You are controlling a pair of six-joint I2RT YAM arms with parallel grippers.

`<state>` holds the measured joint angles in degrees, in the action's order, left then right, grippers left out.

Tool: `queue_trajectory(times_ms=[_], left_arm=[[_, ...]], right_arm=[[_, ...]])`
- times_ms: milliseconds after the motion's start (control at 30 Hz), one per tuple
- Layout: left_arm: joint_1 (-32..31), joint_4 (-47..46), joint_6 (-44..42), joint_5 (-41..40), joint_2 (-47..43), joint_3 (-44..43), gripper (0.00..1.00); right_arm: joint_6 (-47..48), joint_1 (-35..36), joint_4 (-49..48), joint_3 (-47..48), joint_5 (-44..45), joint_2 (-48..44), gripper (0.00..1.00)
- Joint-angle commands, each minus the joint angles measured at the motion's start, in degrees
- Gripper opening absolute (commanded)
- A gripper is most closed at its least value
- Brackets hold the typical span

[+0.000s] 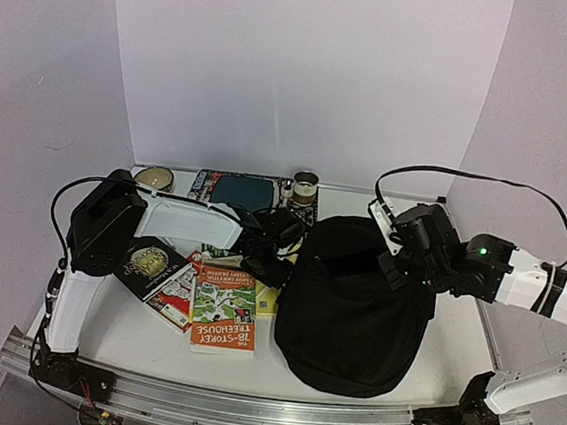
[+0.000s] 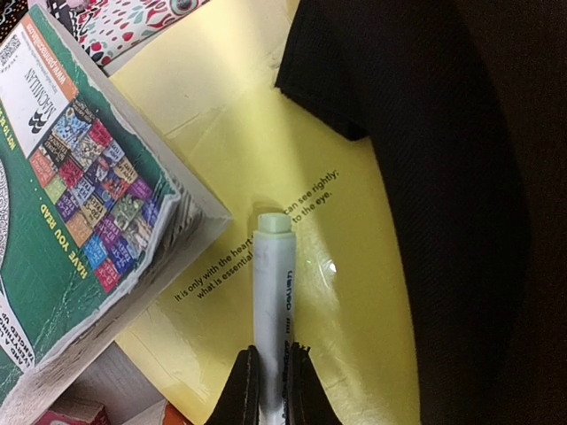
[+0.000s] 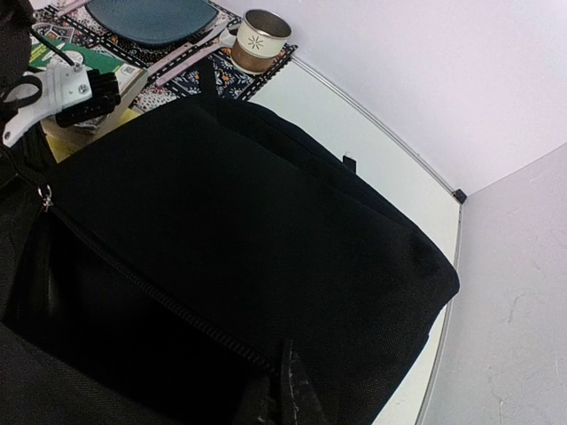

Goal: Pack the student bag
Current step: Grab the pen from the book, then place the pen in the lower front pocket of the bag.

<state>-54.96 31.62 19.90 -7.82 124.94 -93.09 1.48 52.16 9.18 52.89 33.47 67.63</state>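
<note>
Left end effector (image 2: 270, 390) clamped on pale marker (image 2: 273, 283), over yellow book (image 2: 221, 150). Right end effector (image 3: 279, 394) pinched shut on student bag (image 1: 354, 310) fabric by the zip (image 3: 159, 297). Bag sits centre-right on desk (image 1: 450, 359), just right of that book. Soft, floppy; I'd hold the zip edge to keep the mouth open.

An orange book (image 1: 221, 335) at seven o'clock on the desk (image 1: 450, 359) reads "STOREY TREEHOUSE". The green book back (image 2: 71, 221) shows "MACMILLAN" and "HAVE YOU READ"; at its three o'clock a yellow cover (image 2: 221, 133) says "It is only with the heart", "can see rightly", "to the eye".
</note>
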Motion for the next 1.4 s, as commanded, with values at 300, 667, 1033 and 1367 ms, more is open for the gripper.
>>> queue_trajectory(times_ms=[300,667,1033,1367], left_arm=[[2.73,2.22,4.42,-7.45,-13.12,-0.55,0.0],[2.74,-11.04,14.57,0.01,-25.08,11.34,0.0],[1.22,-32.85,27.66,18.94,-31.22,24.32,0.0],[-3.36,-38.64,31.68,26.9,-22.43,18.93,0.0]], right_arm=[[-7.22,0.06,2.26,8.72,3.16,4.19,0.0],[-16.68,0.08,3.88,12.61,4.32,9.75,0.0],[-21.73,0.97,3.98,15.2,3.28,14.74,0.0],[-22.01,2.15,2.15,13.98,2.27,14.94,0.0]])
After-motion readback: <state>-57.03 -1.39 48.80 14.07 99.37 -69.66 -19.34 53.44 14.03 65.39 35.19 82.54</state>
